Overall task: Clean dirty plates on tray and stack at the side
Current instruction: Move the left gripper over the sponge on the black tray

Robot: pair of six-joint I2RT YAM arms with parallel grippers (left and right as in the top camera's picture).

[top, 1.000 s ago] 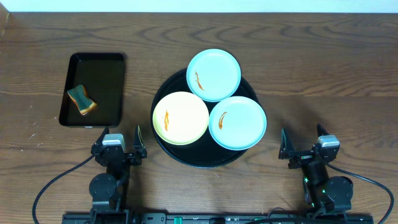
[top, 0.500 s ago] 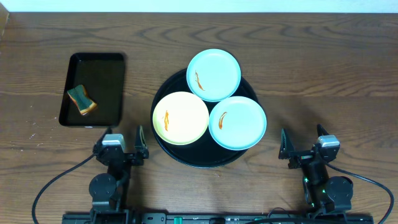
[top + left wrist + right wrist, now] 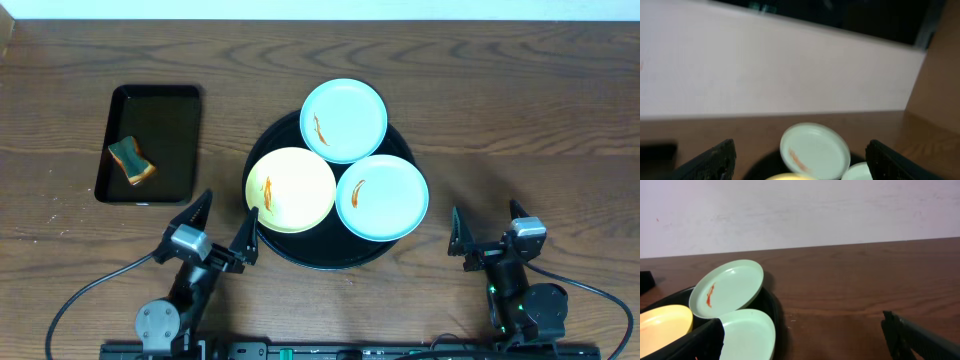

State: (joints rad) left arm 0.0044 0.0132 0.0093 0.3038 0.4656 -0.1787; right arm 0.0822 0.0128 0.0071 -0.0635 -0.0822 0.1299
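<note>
Hovering near yellow plate [image 3: 290, 190], left jaws gape wide, empty; right jaws open too, well apart over worktop [image 3: 520, 100]. All three smeared plates [image 3: 344, 120] sit on round tray [image 3: 300, 256]. Best move: fetch sponge [image 3: 131, 160] from rectangular tray [image 3: 175, 120] first, gripping squarely before wiping.

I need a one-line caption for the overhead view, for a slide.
Three smeared plates fill the round black tray; left hand and right hand open; sponge in side tray.
</note>
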